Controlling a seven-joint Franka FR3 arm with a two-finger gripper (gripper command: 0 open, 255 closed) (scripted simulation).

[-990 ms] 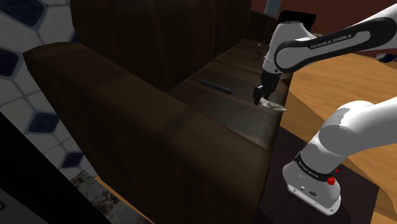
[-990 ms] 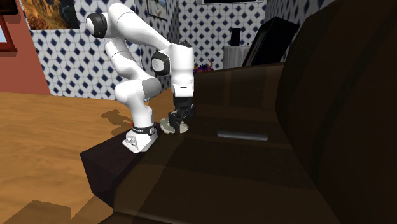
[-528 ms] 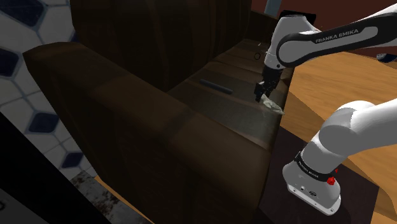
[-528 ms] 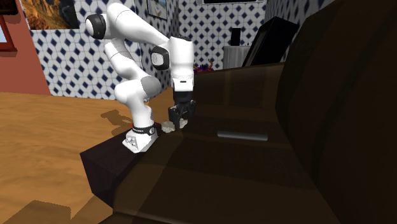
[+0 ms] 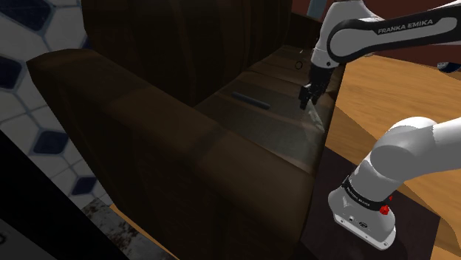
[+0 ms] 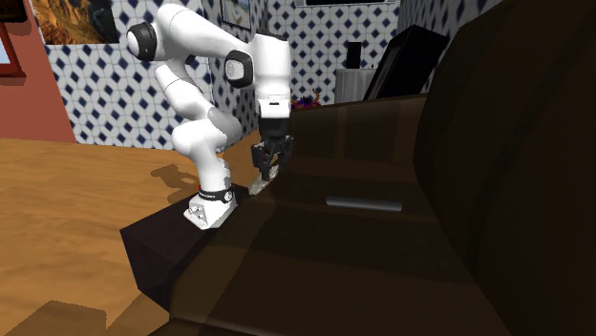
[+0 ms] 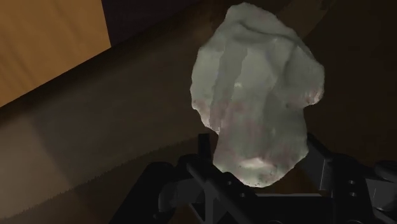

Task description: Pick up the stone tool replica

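Note:
The stone tool replica [image 7: 257, 95] is a pale grey-green chipped flake with a mottled surface. My black gripper [image 7: 257, 156] is shut on its upper end, and the stone hangs below the fingers, clear of the dark sofa seat [image 5: 273, 125]. In the shoulder view the gripper [image 5: 306, 97] holds the stone [image 5: 315, 114] above the seat's front edge. The second exterior view has the gripper [image 6: 268, 162] and the stone [image 6: 262, 181] hanging tilted beside the sofa's front.
A dark slim bar [image 5: 253, 99] lies on the seat cushion nearer the backrest. The sofa's big armrest [image 5: 148, 148] rises at the shoulder view's left. My stand [image 5: 366, 218] sits on a dark box beside a wooden floor [image 5: 391, 96].
The gripper has risen with the stone clasped in it, lifting it off the seat edge. The stone now hangs more upright under the fingers.

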